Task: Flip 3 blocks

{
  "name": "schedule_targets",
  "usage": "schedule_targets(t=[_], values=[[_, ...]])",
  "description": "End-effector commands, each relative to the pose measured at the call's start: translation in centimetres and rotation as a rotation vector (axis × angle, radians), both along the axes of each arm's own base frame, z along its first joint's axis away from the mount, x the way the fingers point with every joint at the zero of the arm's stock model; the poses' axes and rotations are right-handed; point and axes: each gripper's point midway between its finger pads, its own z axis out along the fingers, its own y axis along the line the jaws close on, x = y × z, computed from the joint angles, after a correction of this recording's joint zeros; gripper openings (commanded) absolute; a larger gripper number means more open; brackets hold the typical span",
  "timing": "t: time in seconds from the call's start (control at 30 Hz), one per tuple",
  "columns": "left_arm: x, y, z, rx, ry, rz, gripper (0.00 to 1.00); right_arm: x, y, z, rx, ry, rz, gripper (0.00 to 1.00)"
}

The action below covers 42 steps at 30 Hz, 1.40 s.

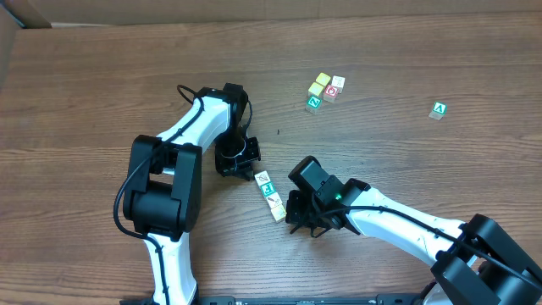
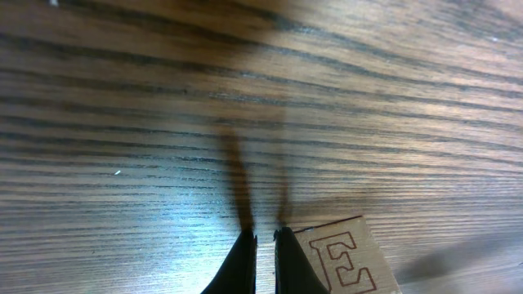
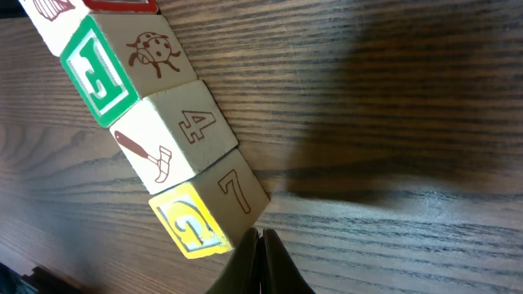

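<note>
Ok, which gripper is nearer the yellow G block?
Right. The right gripper sits beside the yellow G block; left gripper is at the row's far end, by the E block.

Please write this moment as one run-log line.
left gripper: shut, empty, beside wooden cube lettered E | right gripper: shut, empty, by yellow-faced wooden G cube | wooden cubes: one row between grippers

You have a wooden table [image 1: 102,102]. Four blocks [image 1: 270,196] lie on it in a touching row. Behind and right of this row sits a small group of cubes [image 1: 325,91]; farther right of the row, one green cube [image 1: 439,109] lies alone.
</note>
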Motion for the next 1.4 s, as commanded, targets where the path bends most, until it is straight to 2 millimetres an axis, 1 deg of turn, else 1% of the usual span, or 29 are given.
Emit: schedule_targets(t=[0.0,0.23,0.37,0.6,0.77,0.9,0.97,1.1,1.17,1.27,1.37], values=[[0.0,-0.1,-1.1,0.01,-0.011,-0.019,0.04,-0.2,-0.1,-0.1,-0.003,0.004,-0.016,0.04],[0.1,-0.1,-1.1,0.009,-0.014,-0.019,0.04,0.1,0.1,0.0,0.007,-0.002,-0.029,0.04],[0.0,-0.1,-1.1,0.009,-0.013,-0.019,0.04,0.5,-0.1,-0.1,-0.018,-0.033,-0.039,0.04],[0.0,-0.1,-1.1,0.008,-0.012,-0.019,0.04,-0.6,1.0,0.0,-0.009,-0.042,0.002,0.04],[0.0,-0.2,-1.1,0.003,-0.011,-0.018,0.04,-0.9,1.2,0.0,-0.008,-0.036,-0.002,0.04],[0.1,-0.1,-1.1,0.007,-0.013,-0.019,0.04,0.1,0.6,-0.2,-0.046,-0.084,-0.029,0.04],[0.1,0.1,-1.2,0.018,-0.016,-0.021,0.04,0.9,-0.1,-0.3,-0.077,-0.119,-0.055,0.06],[0.2,0.4,-1.3,0.035,-0.02,-0.025,0.04,2.3,-1.1,-0.3,-0.103,-0.153,-0.099,0.07],[0.2,0.4,-1.3,0.035,-0.02,-0.025,0.04,2.8,-1.1,-0.2,-0.095,-0.164,-0.102,0.07],[0.3,0.3,-1.3,0.033,-0.027,-0.025,0.04,3.4,-0.5,0.2,-0.069,-0.196,-0.089,0.06],[0.6,0.3,-1.3,0.031,-0.038,-0.025,0.04,3.5,-0.2,0.4,-0.056,-0.204,-0.067,0.06]])
